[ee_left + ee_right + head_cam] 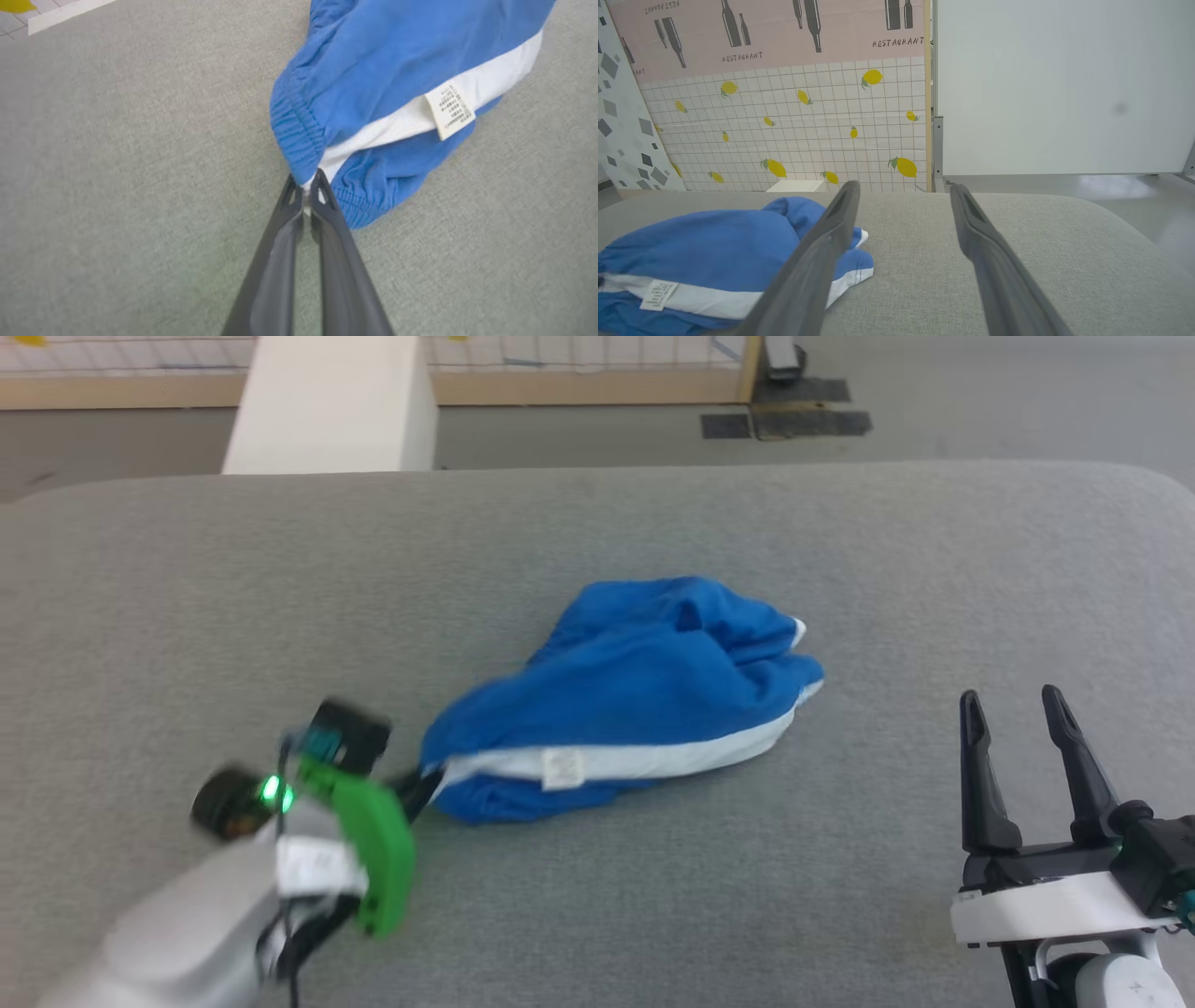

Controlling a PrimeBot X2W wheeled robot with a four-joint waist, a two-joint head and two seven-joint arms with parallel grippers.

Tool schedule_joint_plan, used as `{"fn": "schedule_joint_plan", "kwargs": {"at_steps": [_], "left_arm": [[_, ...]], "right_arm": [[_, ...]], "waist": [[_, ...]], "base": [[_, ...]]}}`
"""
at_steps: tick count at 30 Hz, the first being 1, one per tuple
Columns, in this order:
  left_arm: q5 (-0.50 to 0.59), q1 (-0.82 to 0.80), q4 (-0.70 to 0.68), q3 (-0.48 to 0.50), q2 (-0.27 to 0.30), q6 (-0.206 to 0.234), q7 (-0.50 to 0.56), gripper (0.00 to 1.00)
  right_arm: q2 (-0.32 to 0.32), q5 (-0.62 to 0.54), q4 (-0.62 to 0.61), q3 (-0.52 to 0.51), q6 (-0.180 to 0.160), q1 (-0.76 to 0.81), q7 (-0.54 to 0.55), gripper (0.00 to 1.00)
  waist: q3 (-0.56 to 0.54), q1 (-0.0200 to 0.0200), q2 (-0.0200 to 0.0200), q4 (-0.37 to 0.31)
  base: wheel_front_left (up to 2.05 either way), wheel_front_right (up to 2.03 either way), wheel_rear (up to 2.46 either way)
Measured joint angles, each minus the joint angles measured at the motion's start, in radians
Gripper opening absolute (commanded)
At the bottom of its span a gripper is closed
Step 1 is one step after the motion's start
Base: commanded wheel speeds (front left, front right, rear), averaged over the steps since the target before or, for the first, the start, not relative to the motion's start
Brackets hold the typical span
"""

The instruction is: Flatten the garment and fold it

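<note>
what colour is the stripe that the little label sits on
The stripe is white, on the bright blue garment; clearest in the left wrist view.

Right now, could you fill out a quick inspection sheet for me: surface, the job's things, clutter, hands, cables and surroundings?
Surface: grey fabric-covered table, bare around the garment.
Job's things: blue shorts lying in a crumpled heap, not yet flattened; white stripe and small white label facing the robot.
Clutter: nothing seen.
Hands: left hand shut on the edge of the shorts' gathered waistband; right hand open, apart from the shorts, holding nothing.
Cables: nothing seen on the table.
Surroundings: lemon-patterned tile panel, plain white wall, white block beyond the table.
</note>
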Motion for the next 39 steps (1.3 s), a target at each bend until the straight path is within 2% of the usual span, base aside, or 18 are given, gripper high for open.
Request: {"fn": "schedule_joint_plan", "kwargs": {"at_steps": [5, 9, 10, 11, 20, 25, 27, 29, 32, 34, 37, 39], "left_arm": [[-0.018, 0.135, -0.053, -0.002, 0.081, 0.087, -0.030, 0.00], [-0.034, 0.199, -0.094, 0.007, 0.112, 0.141, -0.056, 0.00], [-0.034, 0.205, -0.106, 0.008, 0.117, 0.156, -0.062, 0.45], [-0.032, 0.209, -0.119, 0.012, 0.119, 0.172, -0.078, 1.00], [0.012, 0.212, -0.253, 0.084, 0.112, 0.287, -0.250, 1.00], [0.096, 0.231, -0.311, 0.194, 0.105, 0.411, -0.311, 1.00], [0.191, 0.251, -0.326, 0.253, 0.097, 0.468, -0.312, 1.00], [0.290, 0.288, -0.359, 0.344, 0.064, 0.529, -0.315, 1.00], [0.410, 0.379, -0.393, 0.458, 0.006, 0.600, -0.316, 1.00], [0.457, 0.442, -0.416, 0.516, -0.038, 0.623, -0.316, 1.00], [0.519, 0.520, -0.439, 0.602, -0.098, 0.626, -0.316, 1.00], [0.560, 0.560, -0.445, 0.652, -0.141, 0.605, -0.316, 1.00]], "right_arm": [[0.000, 0.000, 0.001, 0.006, 0.000, 0.000, 0.000, 1.00], [0.000, -0.004, 0.008, 0.004, 0.000, 0.001, 0.000, 1.00], [0.000, -0.007, 0.010, 0.001, 0.000, 0.003, 0.000, 1.00], [0.000, -0.009, 0.014, -0.001, 0.000, 0.006, 0.000, 1.00], [0.000, -0.079, 0.010, -0.051, 0.000, 0.014, 0.000, 1.00], [0.000, -0.170, 0.000, -0.050, 0.000, -0.046, 0.000, 1.00], [0.000, -0.205, 0.003, -0.030, 0.000, -0.078, 0.000, 1.00], [-0.010, -0.241, 0.022, 0.004, 0.000, -0.113, 0.000, 1.00], [-0.062, -0.250, 0.096, 0.078, 0.000, -0.161, 0.000, 1.00], [-0.111, -0.247, 0.183, 0.139, 0.000, -0.198, 0.001, 1.00], [-0.192, -0.221, 0.295, 0.260, 0.000, -0.279, 0.057, 1.00], [-0.251, -0.175, 0.351, 0.358, 0.000, -0.361, 0.132, 1.00]], "waist": [[-0.017, 0.0000, 0.0000, 0.032], [-0.024, 0.0000, 0.0000, 0.046], [-0.027, 0.0000, 0.0000, 0.050], [-0.031, 0.0000, 0.0000, 0.054], [-0.090, -0.0001, 0.0000, 0.086], [-0.117, -0.0001, 0.0000, 0.118], [-0.124, -0.0001, 0.0000, 0.128], [-0.128, -0.0001, 0.0000, 0.138], [-0.124, -0.0001, 0.0000, 0.143], [-0.119, -0.0001, 0.0000, 0.144], [-0.107, -0.0001, 0.0000, 0.147], [-0.099, -0.0001, 0.0000, 0.152]], "base": [[0.00, 0.00, 0.00], [0.00, 0.00, 0.00], [0.00, 0.00, 0.00], [0.00, 0.00, 0.00], [0.00, 0.00, 0.00], [0.00, 0.00, 0.00], [0.00, 0.00, 0.00], [0.00, 0.00, 0.00], [0.00, 0.00, 0.00], [0.00, 0.00, 0.00], [0.00, 0.00, 0.00], [0.00, 0.00, 0.00]]}}
